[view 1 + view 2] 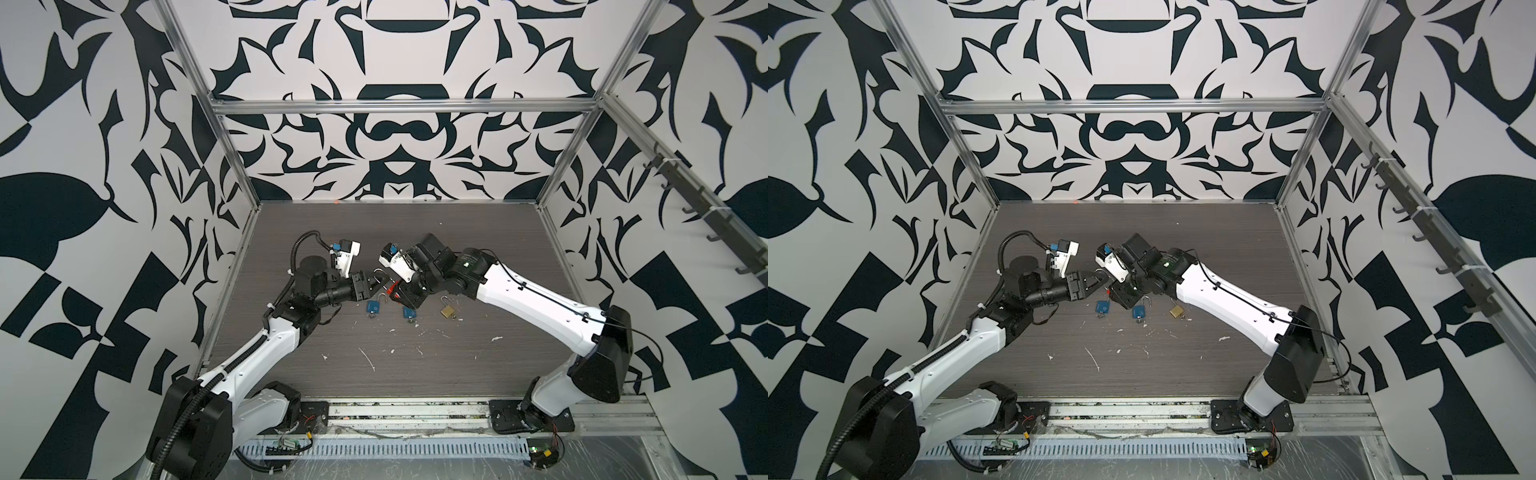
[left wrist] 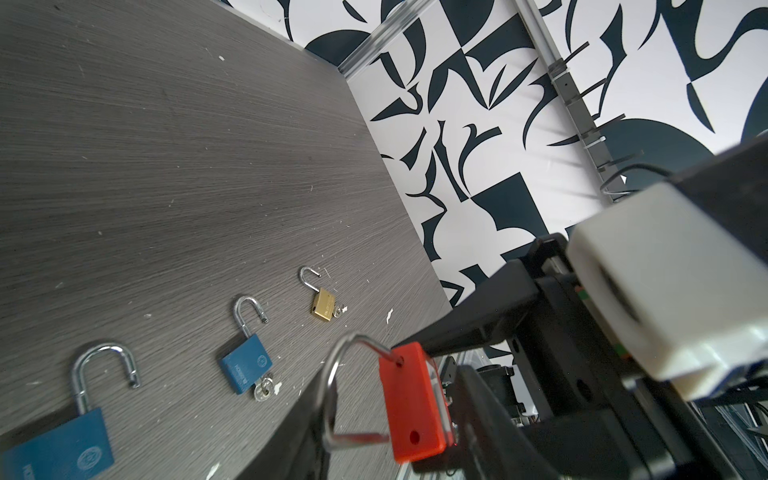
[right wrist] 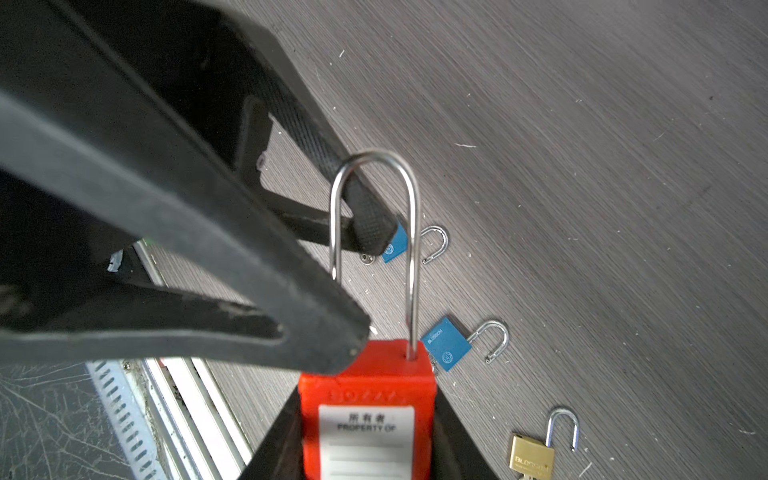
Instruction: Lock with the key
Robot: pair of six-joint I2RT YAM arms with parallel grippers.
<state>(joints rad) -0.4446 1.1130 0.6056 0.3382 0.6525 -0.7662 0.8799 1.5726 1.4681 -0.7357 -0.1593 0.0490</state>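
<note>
right gripper grasps the red padlock; left gripper straddles the shackle, whether clenched cannot be told; shackle apparently unseated; locking not yet done

Light: even and diffuse, from overhead. Bright on walls, duller on table.
Shadows: soft and faint under both arms in both top views; no hard edges.
Glare: thin highlights along shackle of red padlock; pale sheen on white housing.
Top views: sharp at centre, wide-angle, walls splay outward toward the edges.
Left wrist view: table grain fans and smears toward the edges; white housing close and blurred.
Right wrist view: left gripper near finger large, out of focus; padlock label soft but legible.
</note>
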